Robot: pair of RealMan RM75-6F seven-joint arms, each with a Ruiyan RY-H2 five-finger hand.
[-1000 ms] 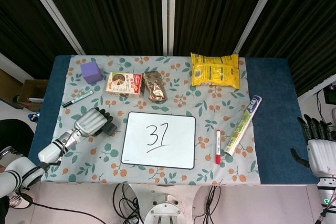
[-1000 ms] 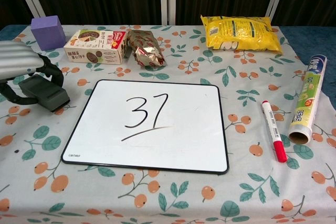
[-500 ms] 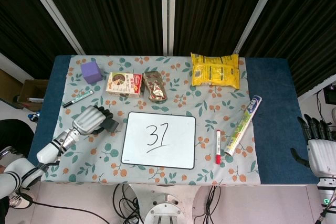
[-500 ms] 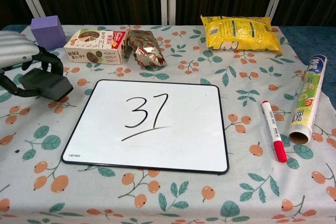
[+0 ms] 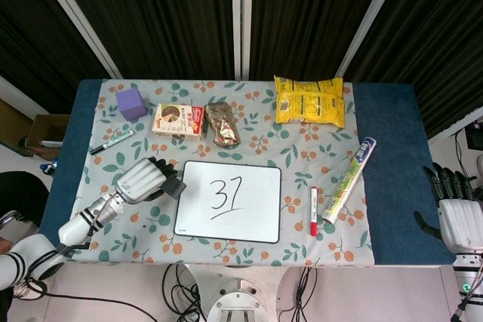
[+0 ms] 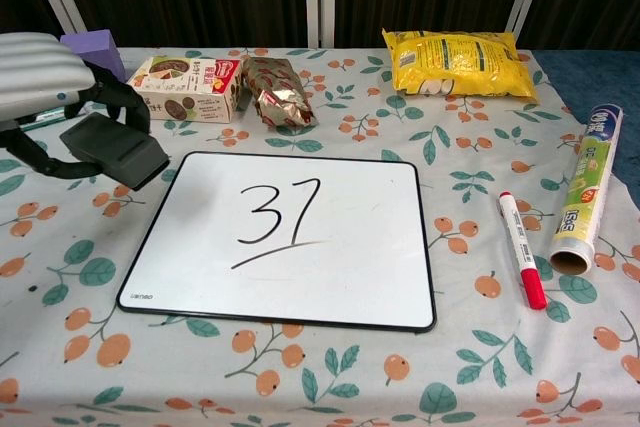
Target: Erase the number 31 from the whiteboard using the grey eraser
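Note:
The whiteboard lies flat at the middle of the table with "31" and an underline written in black. My left hand grips the grey eraser and holds it lifted just left of the board's upper left corner. My right hand hangs off the table's right edge with its fingers spread and nothing in it; the chest view does not show it.
A red marker and a wrap roll lie right of the board. Behind it are a snack box, a foil packet, a yellow bag and a purple cube. A black marker lies far left.
My left hand has lifted the eraser and carried it right, from a spot well left of the board up to the board's upper left corner. The right hand has barely moved.

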